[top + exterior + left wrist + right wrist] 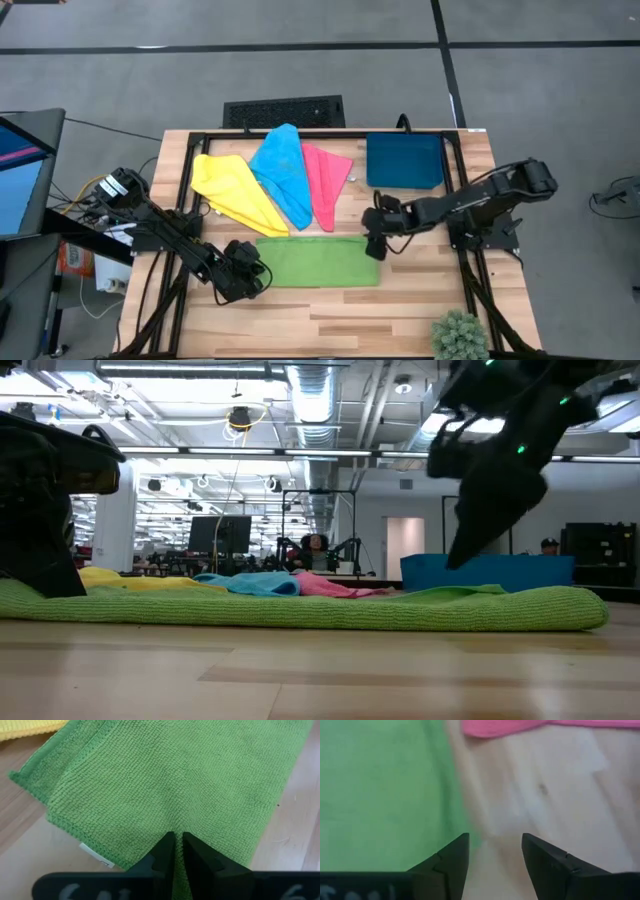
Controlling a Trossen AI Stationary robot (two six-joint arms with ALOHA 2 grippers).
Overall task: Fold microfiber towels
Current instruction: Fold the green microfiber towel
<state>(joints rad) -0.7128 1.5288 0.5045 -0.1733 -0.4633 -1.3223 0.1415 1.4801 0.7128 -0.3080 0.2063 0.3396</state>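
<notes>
Pinching green towel (165,780): left end effector (178,851)

Grey floor (300,60) with dark seams; exposed ducts (315,400), strip lights overhead; white door (405,545); monitors (220,535).

A dark blue tray (404,161) lay on the far right part of the wooden table (400,310). A small green plant (460,336) stood at the near right corner. A black keyboard (284,111) sat just beyond the far edge. A monitor (20,175) stood at the left.
</notes>
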